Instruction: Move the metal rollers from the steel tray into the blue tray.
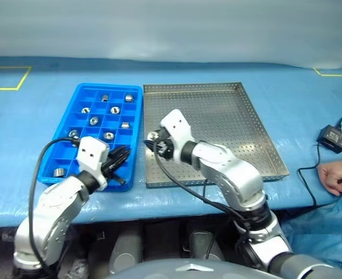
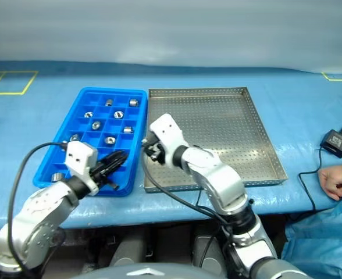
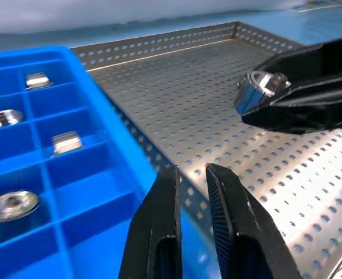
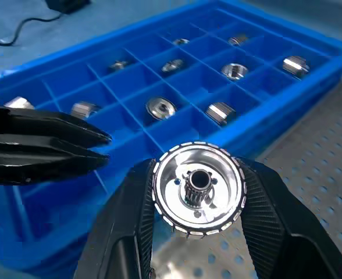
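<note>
My right gripper [image 1: 154,140] is shut on a metal roller [image 4: 197,189], a shiny ribbed disc with a toothed hub. It holds the roller just above the left rim of the steel tray [image 1: 229,116], next to the blue tray [image 1: 81,96]. Several metal rollers [image 1: 93,121] lie in the blue tray's square compartments. My left gripper [image 1: 122,158] is shut on nothing and hovers over the blue tray's near right corner. It points toward the held roller [image 3: 261,88].
A person's hand [image 1: 338,175] rests on the blue table cover at the far right. A black power adapter [image 1: 333,138] with its cable lies near it. Yellow tape marks [image 1: 8,77] sit at the back left. The table's front edge runs just below both trays.
</note>
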